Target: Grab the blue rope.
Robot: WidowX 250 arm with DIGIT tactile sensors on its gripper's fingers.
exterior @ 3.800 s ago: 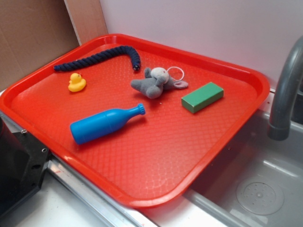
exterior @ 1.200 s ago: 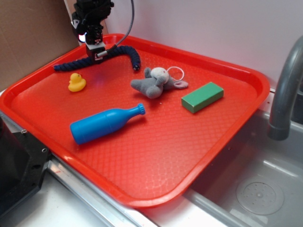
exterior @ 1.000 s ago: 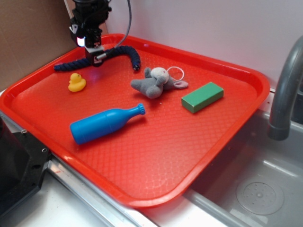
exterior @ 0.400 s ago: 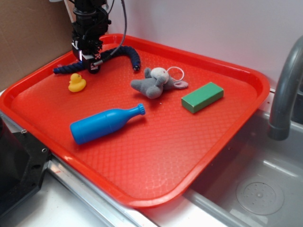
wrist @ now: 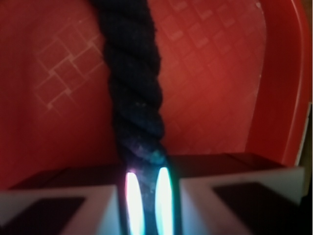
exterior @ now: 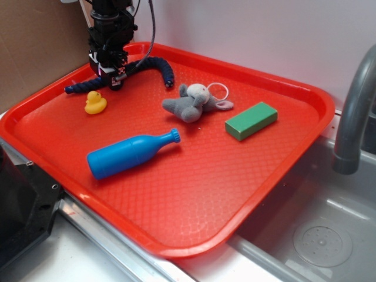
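Gripper (exterior: 115, 82) is down on the rope (exterior: 154, 63) at the back left of the tray (exterior: 194, 194), and the wrist view shows the cord (wrist: 132, 83) running straight into the narrow gap between the two fingers (wrist: 68, 205), filling it edge to edge; I read that as the jaws closed on the rope, pinching it partway along its length, nearer the duck-side end than the hooked one; taking the rope as the landmark, one end trails off toward the tray's left rim, the other arcs over and hooks down toward the elephant (exterior: 189, 104); the duck (exterior: 95, 103) sits just in front of the rope, close by the gripper; the bottle (exterior: 129, 154) lies well in front of it, the green block (exterior: 251, 120) far off to the right past the elephant; now, the grab looks centred across the cord, which is what you want; the thing to do well from here, I'd judge, is hold the squeeze firm, because a twisted cord is springy and can roll out of a light pinch; any lift should go straight up and slow, since both loose ends will drag and swing; the near end could brush the duck, so keep clear of it; whether the pads bite deep enough I can't tell, the contact itself is washed out by glare.
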